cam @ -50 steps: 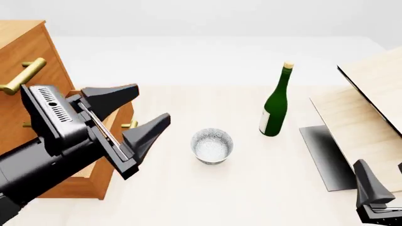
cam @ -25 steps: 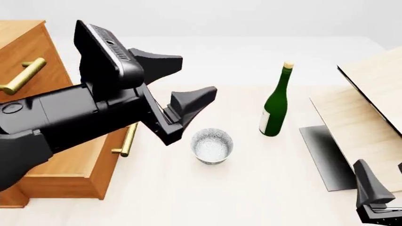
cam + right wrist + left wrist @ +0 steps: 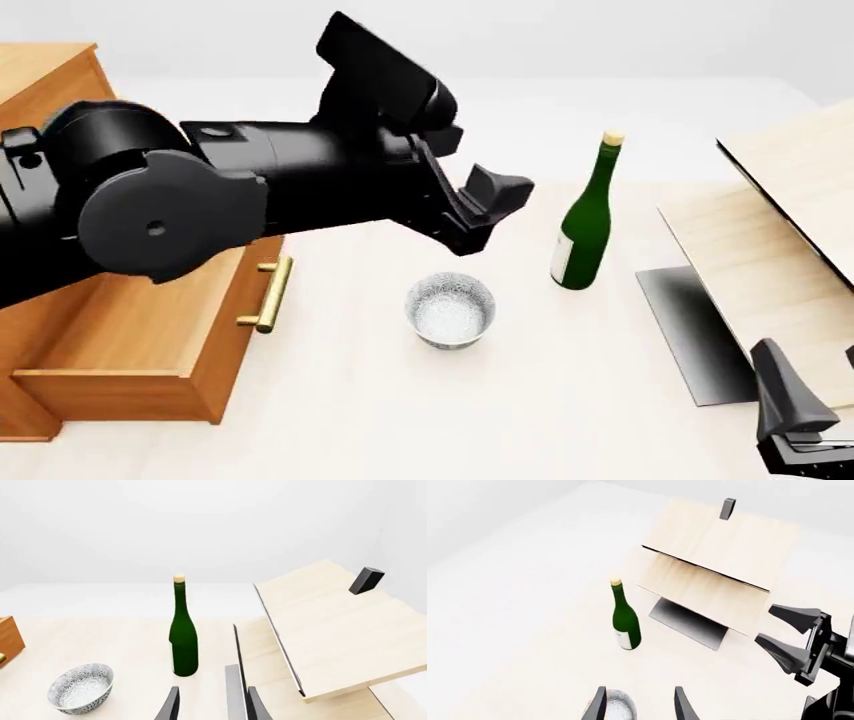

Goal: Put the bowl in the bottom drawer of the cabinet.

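Observation:
The speckled white bowl [image 3: 451, 310] stands upright on the table, right of the cabinet [image 3: 47, 85]. The bottom drawer [image 3: 140, 335] is pulled out, with its brass handle [image 3: 271, 293] facing the bowl. My left gripper [image 3: 478, 215] hovers open above and just behind the bowl, touching nothing. In the left wrist view the bowl's rim [image 3: 619, 709] shows between the left gripper's [image 3: 639, 706] fingertips. My right gripper [image 3: 798, 425] rests open and empty at the front right; from its own view it [image 3: 210, 706] looks toward the bowl [image 3: 80, 687].
A green wine bottle [image 3: 583, 225] stands behind and right of the bowl. Pale wooden boards [image 3: 781, 230] on a dark stand fill the right side. The right gripper [image 3: 766, 625] appears in the left wrist view beside the boards [image 3: 714, 565].
The left arm has swung up and right, from in front of the drawer to over the table near the bowl. The open drawer now shows. The right arm is unmoved.

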`<state>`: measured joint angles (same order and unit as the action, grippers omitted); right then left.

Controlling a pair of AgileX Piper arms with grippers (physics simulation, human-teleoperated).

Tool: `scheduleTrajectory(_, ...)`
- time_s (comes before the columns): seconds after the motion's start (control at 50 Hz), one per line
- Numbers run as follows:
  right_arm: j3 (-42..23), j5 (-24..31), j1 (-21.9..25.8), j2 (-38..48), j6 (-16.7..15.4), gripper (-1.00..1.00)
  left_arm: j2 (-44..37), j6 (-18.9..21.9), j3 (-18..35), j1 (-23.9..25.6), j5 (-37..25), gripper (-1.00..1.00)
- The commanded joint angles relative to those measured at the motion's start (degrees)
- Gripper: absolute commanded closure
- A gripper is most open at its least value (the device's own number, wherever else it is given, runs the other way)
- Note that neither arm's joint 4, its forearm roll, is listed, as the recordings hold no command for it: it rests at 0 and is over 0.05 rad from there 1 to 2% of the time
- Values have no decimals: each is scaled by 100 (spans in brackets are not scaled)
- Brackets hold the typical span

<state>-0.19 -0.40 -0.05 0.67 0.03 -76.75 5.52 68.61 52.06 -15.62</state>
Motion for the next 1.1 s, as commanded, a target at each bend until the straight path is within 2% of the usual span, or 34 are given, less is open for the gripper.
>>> scheduleTrajectory(0.02, 0, 0, 0, 0, 2, -100, -703, -47, 862, -61, -753, -100)
scheduleTrajectory(0.22, 0, 0, 0, 0, 1, -100, -1304, -124, 1479, -249, -1350, -100)
scheduleTrajectory(0.6, 0, 0, 0, 0, 0, -100, -2068, -312, 1701, -602, -1513, -100)
scheduleTrajectory(0.72, 0, 0, 1, 0, 0, -100, -2293, -340, 1908, -544, -1654, -100)
scheduleTrajectory(1.1, 0, 0, 0, 0, 0, -100, -2841, -531, 2074, -497, -1794, -100)
